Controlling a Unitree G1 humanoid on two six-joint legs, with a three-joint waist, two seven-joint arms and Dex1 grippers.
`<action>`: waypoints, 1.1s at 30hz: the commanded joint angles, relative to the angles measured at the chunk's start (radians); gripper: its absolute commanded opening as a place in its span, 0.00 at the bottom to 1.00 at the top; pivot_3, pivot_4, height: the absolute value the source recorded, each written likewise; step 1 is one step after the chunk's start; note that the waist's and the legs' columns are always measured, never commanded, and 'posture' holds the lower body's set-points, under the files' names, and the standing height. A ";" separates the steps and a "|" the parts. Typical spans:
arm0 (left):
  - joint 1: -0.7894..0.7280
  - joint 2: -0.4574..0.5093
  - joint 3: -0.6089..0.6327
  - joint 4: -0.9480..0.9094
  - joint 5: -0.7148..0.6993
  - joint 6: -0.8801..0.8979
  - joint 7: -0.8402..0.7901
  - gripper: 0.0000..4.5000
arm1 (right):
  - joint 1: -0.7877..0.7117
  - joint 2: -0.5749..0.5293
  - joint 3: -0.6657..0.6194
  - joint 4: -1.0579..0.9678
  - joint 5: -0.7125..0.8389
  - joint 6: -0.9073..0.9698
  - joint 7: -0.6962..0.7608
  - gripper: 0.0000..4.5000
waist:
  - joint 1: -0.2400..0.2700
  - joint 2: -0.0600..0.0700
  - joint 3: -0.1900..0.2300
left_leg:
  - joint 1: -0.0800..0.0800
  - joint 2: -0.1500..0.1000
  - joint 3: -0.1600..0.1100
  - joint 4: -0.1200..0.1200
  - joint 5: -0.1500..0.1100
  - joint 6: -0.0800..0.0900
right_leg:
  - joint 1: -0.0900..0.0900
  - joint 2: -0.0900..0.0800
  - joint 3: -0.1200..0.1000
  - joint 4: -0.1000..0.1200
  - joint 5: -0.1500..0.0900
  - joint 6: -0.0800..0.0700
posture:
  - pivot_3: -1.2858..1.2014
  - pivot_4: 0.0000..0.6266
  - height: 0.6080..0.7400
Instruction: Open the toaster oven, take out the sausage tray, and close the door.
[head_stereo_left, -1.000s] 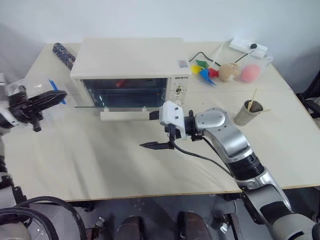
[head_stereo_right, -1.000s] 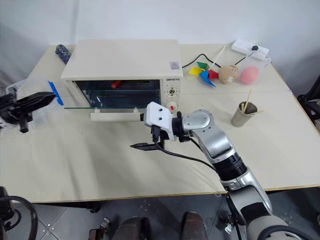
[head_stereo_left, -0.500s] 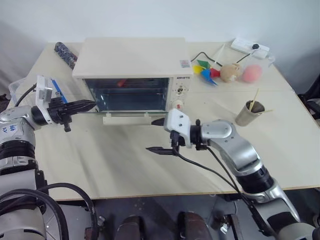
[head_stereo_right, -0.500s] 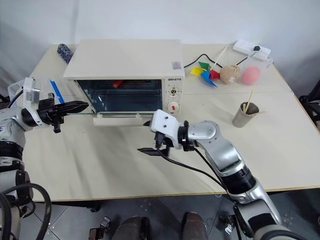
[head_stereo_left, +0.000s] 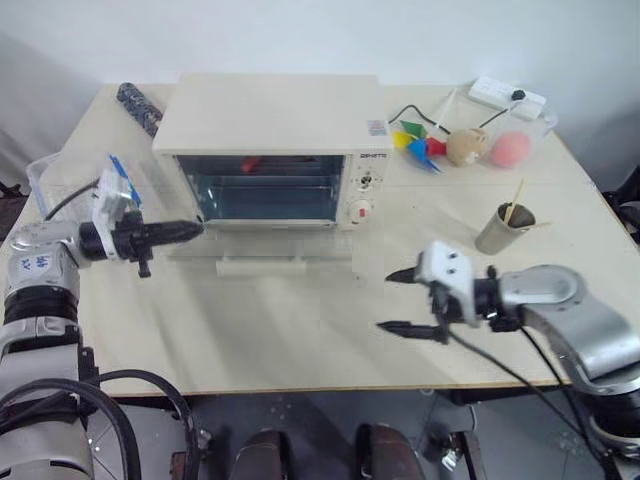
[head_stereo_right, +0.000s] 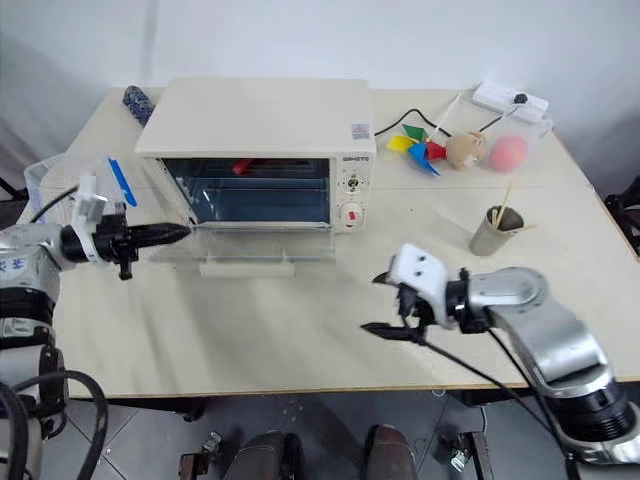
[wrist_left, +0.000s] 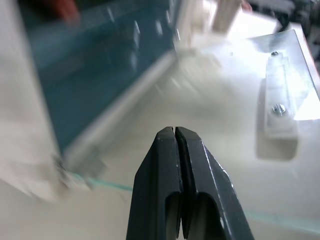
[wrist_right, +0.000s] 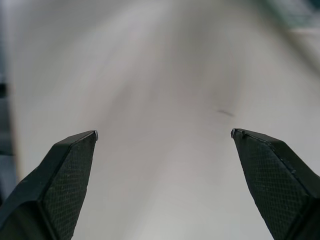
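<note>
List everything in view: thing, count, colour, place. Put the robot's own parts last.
Table: one, cream, under everything.
Toaster oven: one, cream-white, table's far middle.
Door: one, glass, folded down flat, cream bar handle.
Clear container: one, left of oven.
Dark patterned roll: one, far left corner.
Pinwheel: one, multicoloured, right of oven.
Power strip: one, white, far right.
Paper cup: one, grey-brown, holding sticks, right side.
Left hand: one, black, shut, at door's left edge.
Right hand: one, black, open, above table front right.
</note>
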 joint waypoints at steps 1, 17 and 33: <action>0.018 0.018 -0.018 -0.053 0.013 -0.019 -0.080 0.01 | -0.049 0.010 -0.018 0.013 0.010 -0.038 -0.030 1.00 | 0.000 0.000 0.000 | 0.000 0.000 0.000 0.000 0.000 0.000 | 0.000 0.000 0.000 0.000 0.000 0.000 | 0.52 0.24 1.00; 0.164 -0.019 0.009 -0.243 -0.004 -0.069 0.098 0.01 | -0.388 0.452 0.340 0.318 -0.274 -0.292 -0.294 1.00 | -0.002 0.000 0.000 | -0.009 0.000 -0.001 0.003 0.000 0.000 | -0.008 0.000 0.000 0.003 0.000 0.000 | 0.52 0.24 1.00; 0.653 -0.267 0.360 -0.963 -0.414 0.177 0.508 0.86 | -0.627 0.678 0.514 0.836 -0.761 -0.547 -0.661 1.00 | -0.054 0.000 0.000 | -0.009 0.000 -0.006 0.001 0.001 -0.001 | -0.008 -0.001 -0.001 0.005 0.000 0.000 | 0.52 0.24 1.00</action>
